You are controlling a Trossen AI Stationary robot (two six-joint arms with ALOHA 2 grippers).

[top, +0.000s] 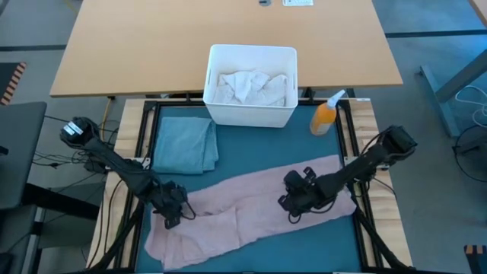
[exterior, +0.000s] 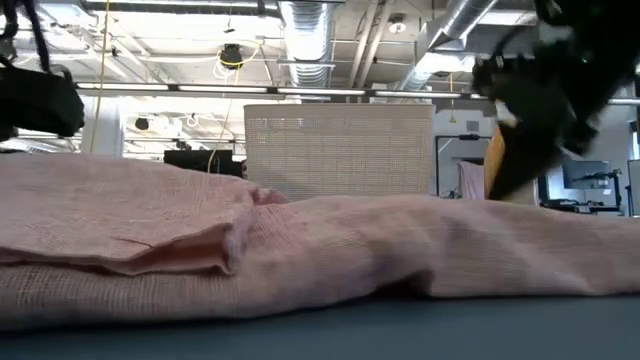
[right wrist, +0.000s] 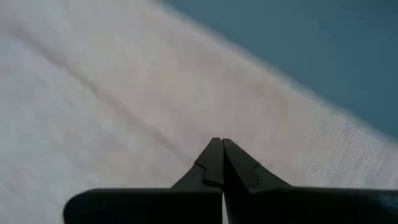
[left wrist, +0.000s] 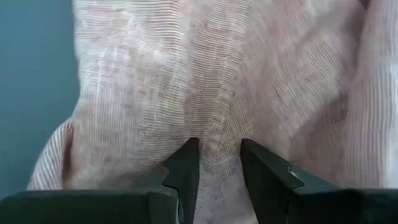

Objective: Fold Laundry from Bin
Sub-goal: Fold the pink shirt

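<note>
The dusty pink shirt (top: pixel 251 209) lies spread out slantwise on the teal mat (top: pixel 251 152), from near left to right. My left gripper (top: pixel 173 211) is at its left part, its fingers nearly closed on the cloth (left wrist: pixel 219 163). My right gripper (top: pixel 295 201) is shut and stands over the shirt's right half (right wrist: pixel 218 144); I cannot tell whether it touches the cloth. The white bin (top: pixel 251 114) stands at the mat's far edge with white cloth pieces (top: pixel 247 85) in it. My left gripper has a raised ridge of the pink shirt (left wrist: pixel 219 134) between its two fingers, coming from above. The ridge runs on away from the fingers, along their line. The cloth around it lies on the mat; whether one layer or several cannot be told.
A folded blue-grey cloth (top: pixel 185 144) lies on the mat's far left, next to the bin. An orange spray bottle (top: pixel 326 116) stands right of the bin. A wooden table top (top: pixel 228 38) lies beyond the bin.
</note>
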